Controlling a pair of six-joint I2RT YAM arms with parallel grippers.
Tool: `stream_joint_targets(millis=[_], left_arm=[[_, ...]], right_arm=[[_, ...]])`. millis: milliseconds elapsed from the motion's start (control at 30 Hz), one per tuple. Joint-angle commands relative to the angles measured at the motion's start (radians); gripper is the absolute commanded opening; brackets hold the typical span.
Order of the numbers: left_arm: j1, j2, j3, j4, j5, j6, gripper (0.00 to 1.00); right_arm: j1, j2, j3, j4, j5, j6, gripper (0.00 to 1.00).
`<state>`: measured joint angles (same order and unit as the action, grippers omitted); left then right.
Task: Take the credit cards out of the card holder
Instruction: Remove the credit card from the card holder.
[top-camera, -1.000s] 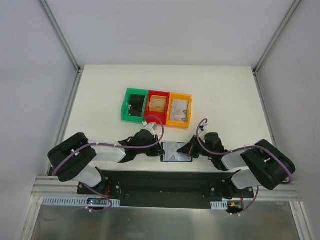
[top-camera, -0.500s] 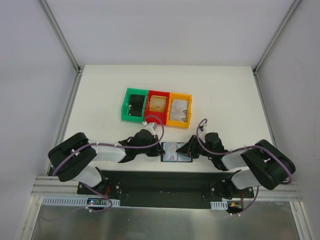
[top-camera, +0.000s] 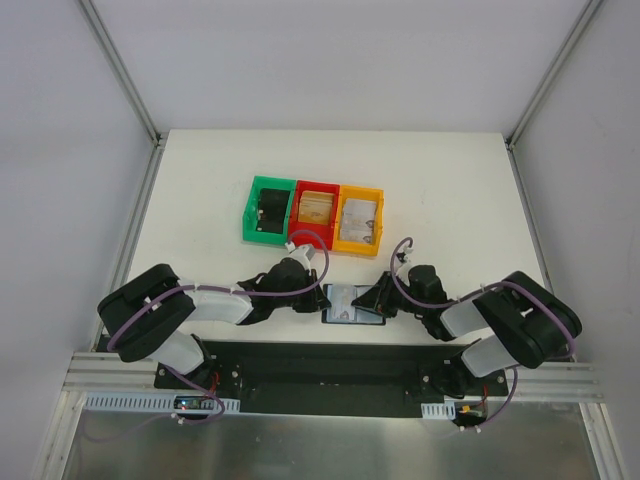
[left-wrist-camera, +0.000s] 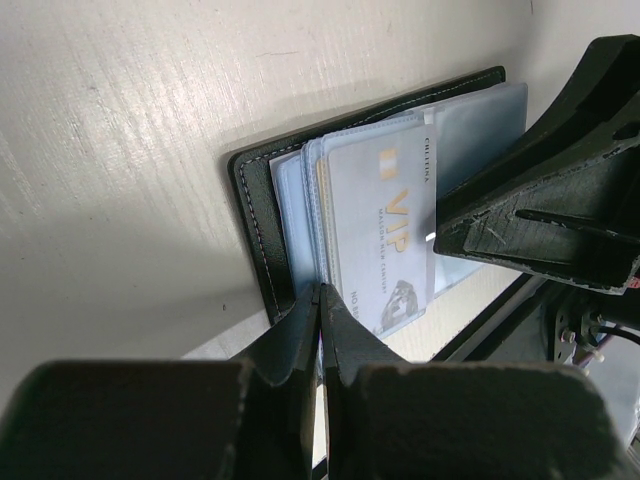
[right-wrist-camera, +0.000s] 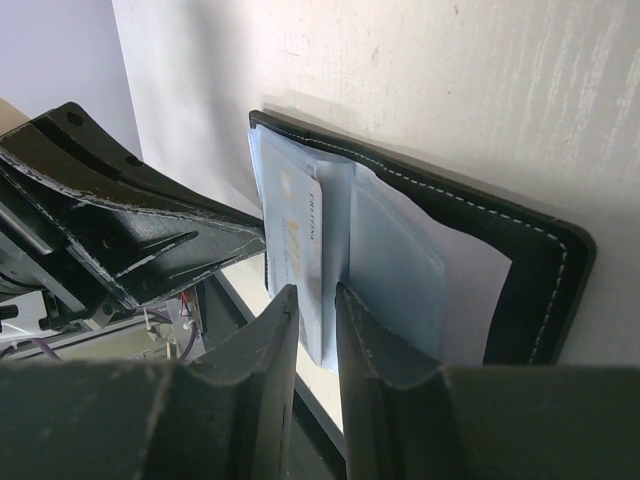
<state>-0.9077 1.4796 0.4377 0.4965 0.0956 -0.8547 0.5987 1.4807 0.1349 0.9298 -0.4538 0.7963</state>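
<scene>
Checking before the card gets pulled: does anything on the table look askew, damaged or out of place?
Only the pale VIP card: it lies slightly skewed over the clear sleeves of the open card holder, with one end poking out of its sleeve. Nothing looks spilled or damaged.

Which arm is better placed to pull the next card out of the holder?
Right. The right gripper has its jaws slightly apart astride the edge of the pale VIP card sticking out of its sleeve. The left gripper is shut, its tips at the holder's edge, likely steadying it.
</scene>
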Motion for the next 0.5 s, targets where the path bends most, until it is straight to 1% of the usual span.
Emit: stream_joint_targets(millis=[0,200,467], left_arm=[[0.007,0.033,0.007,-0.052,-0.016,0.006,0.0],[0.006,0.036,0.01,-0.052,-0.014,0.006,0.0],[0.004,0.036,0.01,-0.052,-0.014,0.008,0.0]], right_arm=[[-0.004,0.012,0.023,0.063,-0.022,0.006,0.23],[-0.004,0.024,0.026,0.067,-0.023,0.003,0.2],[-0.004,0.009,0.014,0.066,-0.017,0.001,0.07]])
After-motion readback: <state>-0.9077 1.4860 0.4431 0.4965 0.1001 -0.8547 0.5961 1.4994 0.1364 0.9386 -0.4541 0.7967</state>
